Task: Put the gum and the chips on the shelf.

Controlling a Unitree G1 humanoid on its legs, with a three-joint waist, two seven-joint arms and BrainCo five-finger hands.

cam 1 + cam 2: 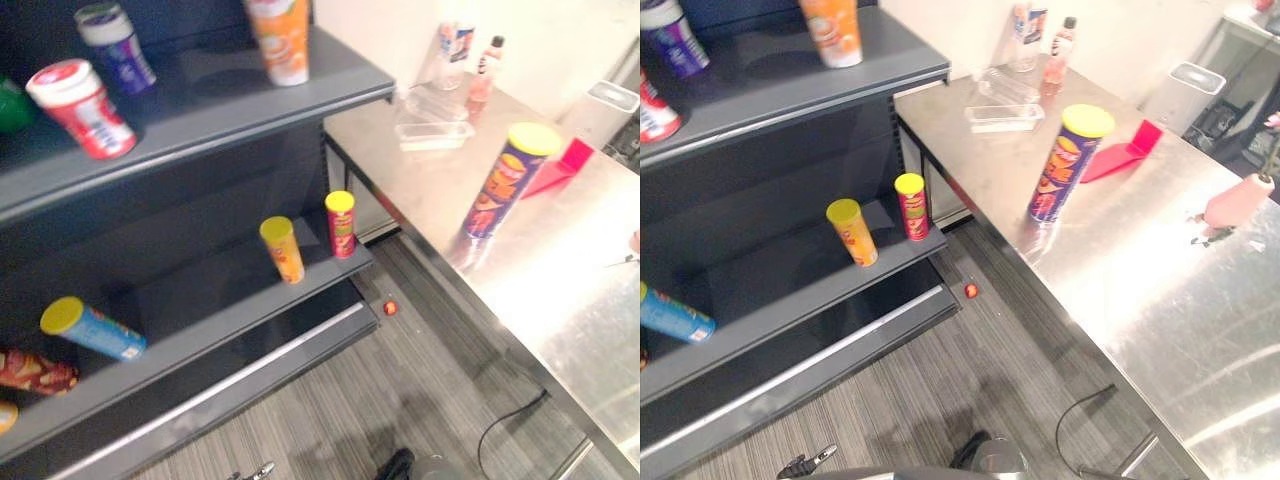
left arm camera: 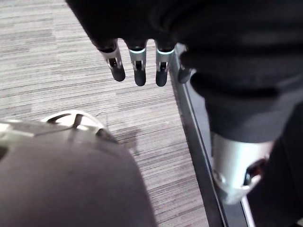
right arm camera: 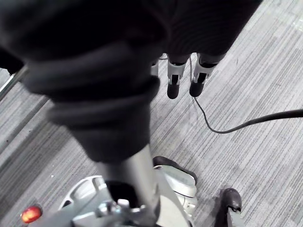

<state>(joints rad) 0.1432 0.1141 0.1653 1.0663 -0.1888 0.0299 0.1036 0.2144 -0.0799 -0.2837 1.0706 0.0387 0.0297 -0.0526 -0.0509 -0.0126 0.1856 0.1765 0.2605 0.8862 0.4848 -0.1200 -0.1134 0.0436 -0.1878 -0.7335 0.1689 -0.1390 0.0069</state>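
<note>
closest in: left hand (image 2: 138,68) hangs by the robot's side over the grey floor (image 1: 400,400), fingers straight and fully open, nothing in them. right hand (image 3: 197,80) hangs the same way on the other side, fingers loose, empty. out on the floor by the foot of the shelf lies a small red thing (image 1: 390,307); too small to name. lower board (image 1: 200,300): blue can (image 1: 92,329) lying down, small yellow can (image 1: 283,248) and small red can (image 1: 341,224) upright near the board's end, with a bare stretch between the blue and the yellow. to the robot's right, the steel table (image 1: 560,270) carries the chips can (image 1: 505,180), tall, purple, yellow-lidded, upright and alone near the shelf-side edge. upper board (image 1: 220,90): red-and-white tub (image 1: 80,108) and purple-and-white tub (image 1: 117,46), both gum-like and already shelved; can't tell if either is the task's gum. judgement: chips come first, by the right hand. the can is tall and narrow on a slick top, so a nudge would tip it. approach with fingers spread, wrap it around mid-height with the thumb opposite, lift straight up before swinging across, and set it flat in the bare stretch, clear of the small cans.
</note>
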